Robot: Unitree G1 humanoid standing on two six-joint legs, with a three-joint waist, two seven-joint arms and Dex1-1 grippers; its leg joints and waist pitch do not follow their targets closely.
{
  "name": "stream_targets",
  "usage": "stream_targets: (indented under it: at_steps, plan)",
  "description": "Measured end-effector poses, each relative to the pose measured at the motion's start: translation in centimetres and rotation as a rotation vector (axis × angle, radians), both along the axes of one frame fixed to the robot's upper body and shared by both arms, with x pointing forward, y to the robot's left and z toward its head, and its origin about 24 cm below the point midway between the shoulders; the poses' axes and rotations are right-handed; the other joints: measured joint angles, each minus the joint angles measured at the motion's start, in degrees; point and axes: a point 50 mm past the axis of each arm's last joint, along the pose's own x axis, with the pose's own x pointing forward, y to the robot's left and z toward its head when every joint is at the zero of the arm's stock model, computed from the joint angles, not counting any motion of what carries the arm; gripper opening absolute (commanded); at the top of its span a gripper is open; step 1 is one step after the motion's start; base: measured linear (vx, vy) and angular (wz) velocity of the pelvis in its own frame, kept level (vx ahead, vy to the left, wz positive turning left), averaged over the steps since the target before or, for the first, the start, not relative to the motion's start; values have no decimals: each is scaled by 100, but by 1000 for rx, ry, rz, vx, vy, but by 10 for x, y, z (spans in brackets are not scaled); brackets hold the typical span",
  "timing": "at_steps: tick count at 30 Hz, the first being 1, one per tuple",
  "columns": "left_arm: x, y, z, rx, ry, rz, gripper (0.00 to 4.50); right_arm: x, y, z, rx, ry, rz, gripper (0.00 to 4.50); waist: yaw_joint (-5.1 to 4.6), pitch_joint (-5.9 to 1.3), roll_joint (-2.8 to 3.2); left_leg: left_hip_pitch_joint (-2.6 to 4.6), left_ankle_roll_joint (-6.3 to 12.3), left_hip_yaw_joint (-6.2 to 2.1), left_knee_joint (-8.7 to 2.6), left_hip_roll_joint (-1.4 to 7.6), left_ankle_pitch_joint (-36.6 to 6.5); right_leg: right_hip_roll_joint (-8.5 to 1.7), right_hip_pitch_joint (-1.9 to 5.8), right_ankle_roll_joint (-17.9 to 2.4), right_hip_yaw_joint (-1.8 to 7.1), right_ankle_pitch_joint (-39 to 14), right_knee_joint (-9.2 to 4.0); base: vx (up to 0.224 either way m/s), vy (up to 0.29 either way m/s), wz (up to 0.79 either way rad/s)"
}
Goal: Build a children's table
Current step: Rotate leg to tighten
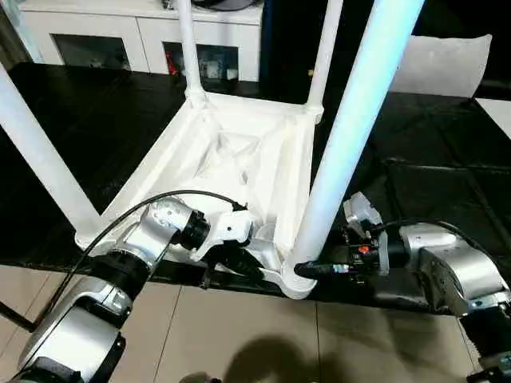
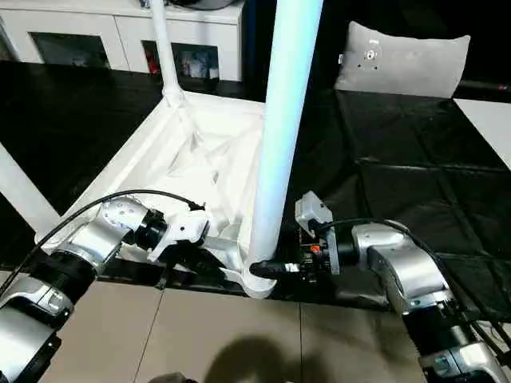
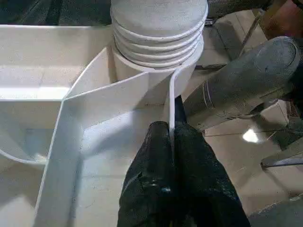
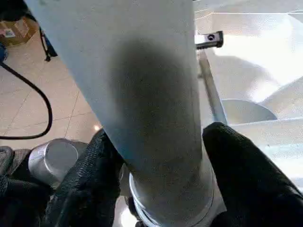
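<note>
Four legs standing upright in the corner sockets of the upturned tabletop (image 1: 239, 152). Right gripper (image 4: 158, 156) spread around the near leg (image 1: 351, 136) just above its socket, long axis rising straight between the fingers. Left gripper (image 3: 171, 142) pinching a tabletop rib beside that same socket, steadying.

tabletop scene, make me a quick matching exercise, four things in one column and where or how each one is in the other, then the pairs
Things:
1. left gripper
2. right gripper
3. grey-white cushion
4. white cabinet

States:
A. leaning at the far right of the black surface
B. shut on a thin rib of the tabletop
C. against the far wall, with glass doors
D. fingers either side of the nearest leg, low by its socket

Pairs: 1-B, 2-D, 3-A, 4-C
</note>
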Motion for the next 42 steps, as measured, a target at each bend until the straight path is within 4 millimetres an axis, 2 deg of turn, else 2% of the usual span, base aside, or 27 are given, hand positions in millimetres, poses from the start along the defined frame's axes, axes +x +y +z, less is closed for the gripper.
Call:
stream_targets:
  at_steps: [2, 3, 9, 12, 14, 17, 20, 21, 25, 28, 29, 30, 32, 34, 37, 38, 42]
  plan:
    - [0, 0, 0, 0, 0, 0, 0, 0, 0, 0, 1, 0, 6, 244, -1, 0, -1, 0, 0, 0, 0, 0, 0, 0, 0, 0, 0, 0, 0, 0, 0, 0]
    - [0, 0, 0, 0, 0, 1, 0, 0, 0, 0, 2, 2, 7, 221, -4, -1, -2, 0, 0, 0, 0, 0, 0, 0, 0, 0, 0, 0, 0, 0, 0, 0]
    - [1, 0, 0, -2, 30, 37, 0, 0, 2, 0, 2, 9, -16, 207, -8, -5, -17, 4, -4, 0, 0, 0, 2, 0, 0, 2, 1, -1, 2, 0, 0, 0]
    - [4, 0, -1, -11, 46, 108, 0, 2, 7, 1, 2, -6, -88, 206, -16, -5, -17, 11, -18, 1, 0, 1, 11, 0, 0, 2, 1, 1, 10, 0, 0, 0]
    - [9, 2, -2, -19, 52, 233, 0, 9, 15, -2, -4, -32, -218, 205, -97, -5, -19, 22, -33, 0, 2, 3, 20, 0, 0, 1, 1, 2, 19, 0, 0, 0]
    - [16, -6, -4, -43, 48, 385, 0, 20, 18, -5, -14, -70, -425, 201, -320, -4, -20, 27, -38, 0, 6, 3, 24, 0, 0, 1, 0, 2, 17, 0, 0, 0]
    - [23, -22, -5, -57, 23, 505, 0, 33, 23, -6, -32, -99, -620, 197, -458, -6, -23, 26, -38, -1, 6, 3, 24, 1, -4, 1, -2, 2, 17, 0, 0, 0]
    - [24, -25, -5, -57, 17, 535, 0, 36, 25, -6, -34, -100, -670, 197, -473, -7, -22, 28, -38, -4, 5, 3, 23, 2, -2, 2, -3, 2, 17, 0, 0, 0]
    - [34, -46, -4, -72, -20, 714, 0, 53, 42, -6, -31, -93, -977, 196, -503, -8, -20, 15, -38, -8, -1, 2, 22, 4, -11, 1, -5, 3, 16, 0, 0, 0]
    - [35, -58, -4, -78, -51, 759, 0, 57, 44, -5, -57, -123, -1054, 196, -490, -23, 6, 7, -18, -8, -3, 0, 9, 3, -9, -13, -2, 10, 4, 0, 0, 0]
    - [35, -59, -4, -78, -56, 765, 0, 58, 44, -5, -56, -131, -1060, 230, -480, -25, 9, 8, -14, -8, -6, 0, 9, 2, -9, -16, -2, 11, 4, 0, 0, 0]
    - [35, -60, -4, -77, -60, 767, 0, 58, 44, -5, -56, -135, -1065, 230, -476, -25, 9, 8, -13, -8, -9, 0, 9, 3, -9, -17, -3, 9, 4, 0, 0, 0]
    - [35, -60, -4, -76, -70, 764, 0, 58, 44, -6, -57, -139, -1068, 267, -472, -25, 12, 7, -13, -8, -10, 0, 9, 3, -10, -17, -3, 9, 3, 0, 0, 0]
    - [35, -61, -4, -73, -80, 756, 0, 56, 45, -6, -53, -146, -1069, 271, -472, -25, 11, 7, -14, -8, -10, 0, 9, 3, -10, -18, -3, 9, 1, 0, 0, 0]
    - [34, -61, -4, -72, -85, 738, 0, 52, 43, -9, -72, -184, -1060, 315, -449, -25, 11, 5, -17, -8, -10, 0, 7, 3, -9, -18, -4, 9, -2, 0, 0, 0]
    - [34, -61, -3, -72, -87, 731, 0, 50, 42, -9, -70, -192, -1056, 315, -437, -24, 12, 5, -17, -8, -10, 0, 7, 3, -9, -18, -4, 9, -3, 0, 0, 0]
    - [34, -51, -3, -60, -97, 674, 0, 37, 30, -12, -45, -183, -1003, 350, -387, -24, 19, 8, -18, -8, -13, 0, 7, 3, -9, -18, -4, 10, -3, 0, 0, 0]
